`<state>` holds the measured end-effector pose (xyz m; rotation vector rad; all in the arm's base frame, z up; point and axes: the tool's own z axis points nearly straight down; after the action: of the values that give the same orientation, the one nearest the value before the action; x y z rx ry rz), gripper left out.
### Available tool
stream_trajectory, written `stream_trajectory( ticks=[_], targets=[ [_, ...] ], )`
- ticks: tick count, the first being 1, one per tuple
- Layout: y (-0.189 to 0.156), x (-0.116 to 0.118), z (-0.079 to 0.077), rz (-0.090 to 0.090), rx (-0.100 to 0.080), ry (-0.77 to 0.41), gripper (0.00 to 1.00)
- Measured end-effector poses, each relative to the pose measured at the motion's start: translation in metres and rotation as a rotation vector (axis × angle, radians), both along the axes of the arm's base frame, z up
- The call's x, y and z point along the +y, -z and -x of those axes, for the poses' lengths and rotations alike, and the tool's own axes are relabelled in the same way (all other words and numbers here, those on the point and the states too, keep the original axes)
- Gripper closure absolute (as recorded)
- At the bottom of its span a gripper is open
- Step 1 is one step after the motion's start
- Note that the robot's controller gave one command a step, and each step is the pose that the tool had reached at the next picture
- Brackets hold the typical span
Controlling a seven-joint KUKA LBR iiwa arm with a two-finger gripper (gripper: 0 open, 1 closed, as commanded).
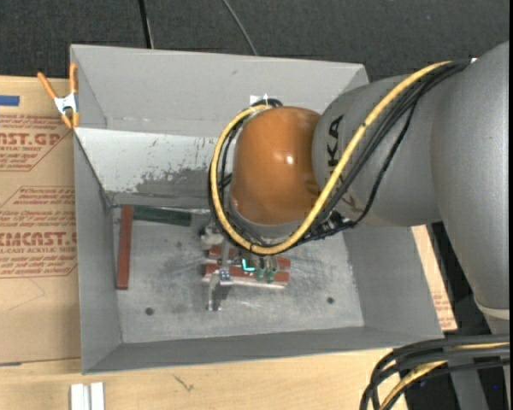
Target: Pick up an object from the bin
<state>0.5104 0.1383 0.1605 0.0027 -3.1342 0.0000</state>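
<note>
My gripper [242,266] is low in the middle of the bin, mostly hidden under the arm's orange dome. Right below it lies a small flat reddish-brown piece [258,281] with a bit of green at its right end. A small silvery metal part [215,296] lies just left of that piece, toward the bin's front. Whether the gripper touches either one is hidden.
A long reddish-brown stick [124,248] lies along the bin's left wall. A dark green bar [162,216] lies at the foot of the sloped back wall. The arm covers part of the bin's right half.
</note>
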Motion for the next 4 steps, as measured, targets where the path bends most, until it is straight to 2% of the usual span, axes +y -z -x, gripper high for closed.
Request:
stream_trajectory(
  ticks=[1, 2, 3, 4],
  targets=[
    [-0.004, -0.001, -0.002, -0.001, -0.007, 0.001, 0.0],
    [0.081, -0.065, -0.055, -0.008, -0.022, -0.014, 1.0],
    [0.081, -0.065, -0.055, -0.008, -0.022, -0.014, 1.0],
    [-0.101, -0.044, -0.05, -0.003, -0.018, 0.025, 1.0]
  ],
)
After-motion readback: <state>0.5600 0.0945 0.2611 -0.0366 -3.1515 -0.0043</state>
